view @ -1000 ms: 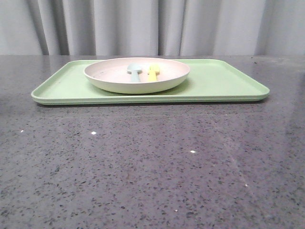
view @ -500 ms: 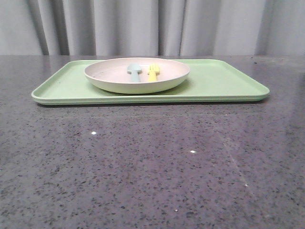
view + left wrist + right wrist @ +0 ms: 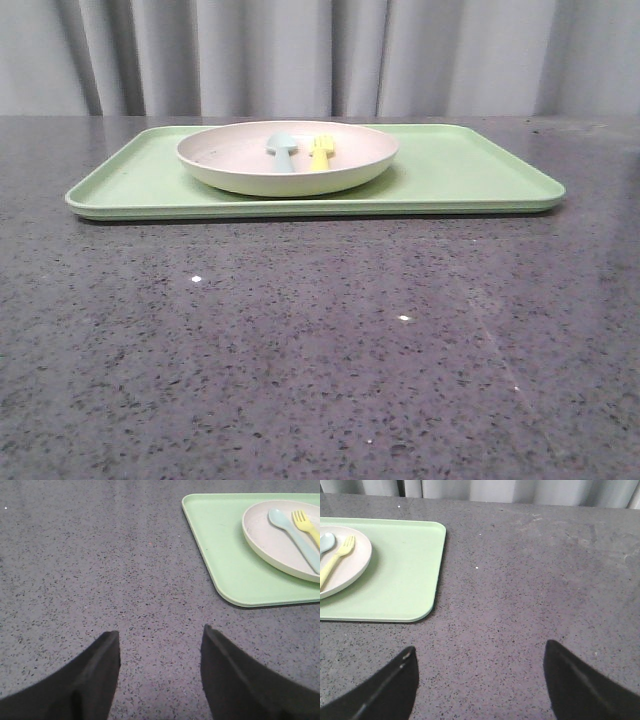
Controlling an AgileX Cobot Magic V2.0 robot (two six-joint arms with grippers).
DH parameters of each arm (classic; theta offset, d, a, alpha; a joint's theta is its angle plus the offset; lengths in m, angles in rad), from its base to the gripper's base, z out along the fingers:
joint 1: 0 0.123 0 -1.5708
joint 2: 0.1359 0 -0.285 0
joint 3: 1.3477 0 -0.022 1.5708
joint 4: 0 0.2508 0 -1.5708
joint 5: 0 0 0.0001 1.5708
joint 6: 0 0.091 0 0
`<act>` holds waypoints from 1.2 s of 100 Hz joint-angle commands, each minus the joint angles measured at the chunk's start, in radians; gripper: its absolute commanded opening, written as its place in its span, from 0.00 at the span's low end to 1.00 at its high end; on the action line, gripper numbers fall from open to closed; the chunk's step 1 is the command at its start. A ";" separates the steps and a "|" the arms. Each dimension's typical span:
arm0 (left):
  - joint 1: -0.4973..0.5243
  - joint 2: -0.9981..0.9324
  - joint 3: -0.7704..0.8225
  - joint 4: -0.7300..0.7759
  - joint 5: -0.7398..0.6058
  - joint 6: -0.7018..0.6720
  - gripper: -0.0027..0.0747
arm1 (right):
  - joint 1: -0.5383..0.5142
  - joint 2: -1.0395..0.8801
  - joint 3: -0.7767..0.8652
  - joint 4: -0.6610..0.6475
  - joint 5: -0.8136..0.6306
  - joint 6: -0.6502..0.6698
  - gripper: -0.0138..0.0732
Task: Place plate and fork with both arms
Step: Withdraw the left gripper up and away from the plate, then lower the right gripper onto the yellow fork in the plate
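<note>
Grey speckled table (image 3: 320,350) holds a green tray (image 3: 470,170) with plate (image 3: 250,175), fork (image 3: 321,153) and spoon (image 3: 283,150) inside. Left gripper (image 3: 160,645) and right gripper (image 3: 479,665) hang wide apart, holding nothing.

A staged test setup rather than a lived-in room: a dark speckled stone bench (image 3: 320,350), a plain grey pleated curtain (image 3: 320,55) closing off the far side.

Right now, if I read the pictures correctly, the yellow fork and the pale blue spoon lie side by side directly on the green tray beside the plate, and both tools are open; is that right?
Not quite. The yellow fork and pale blue spoon lie side by side in the plate, which sits on the green tray, as the left wrist view shows. The left tool and right tool are indeed open.
</note>
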 commanded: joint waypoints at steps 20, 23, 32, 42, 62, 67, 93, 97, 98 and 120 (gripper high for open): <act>0.001 0.002 -0.026 -0.031 -0.074 -0.006 0.51 | -0.002 0.026 -0.041 0.031 -0.103 -0.006 0.77; 0.001 0.002 -0.026 -0.031 -0.074 -0.006 0.51 | -0.002 0.037 -0.047 0.045 -0.099 -0.006 0.77; 0.001 0.002 -0.026 -0.031 -0.074 -0.006 0.51 | -0.002 0.088 -0.077 0.104 -0.070 -0.014 0.77; 0.001 0.002 -0.026 -0.031 -0.074 -0.006 0.51 | -0.002 0.168 -0.130 0.185 -0.030 -0.083 0.77; 0.001 0.002 -0.026 -0.031 -0.074 -0.006 0.51 | 0.032 0.354 -0.234 0.303 -0.022 -0.129 0.77; 0.001 0.002 -0.026 -0.031 -0.074 -0.006 0.51 | 0.051 0.400 -0.266 0.306 -0.022 -0.129 0.77; 0.001 0.002 -0.026 -0.031 -0.074 -0.006 0.51 | 0.218 0.657 -0.432 0.306 -0.026 -0.119 0.77; 0.001 0.002 -0.026 -0.031 -0.074 -0.006 0.51 | 0.246 0.699 -0.460 0.306 -0.030 -0.114 0.77; 0.001 0.002 -0.026 -0.031 -0.074 -0.006 0.51 | 0.250 0.706 -0.465 0.306 -0.030 -0.112 0.77; 0.001 0.002 -0.026 -0.031 -0.074 -0.006 0.51 | 0.346 0.926 -0.622 0.305 -0.050 -0.058 0.77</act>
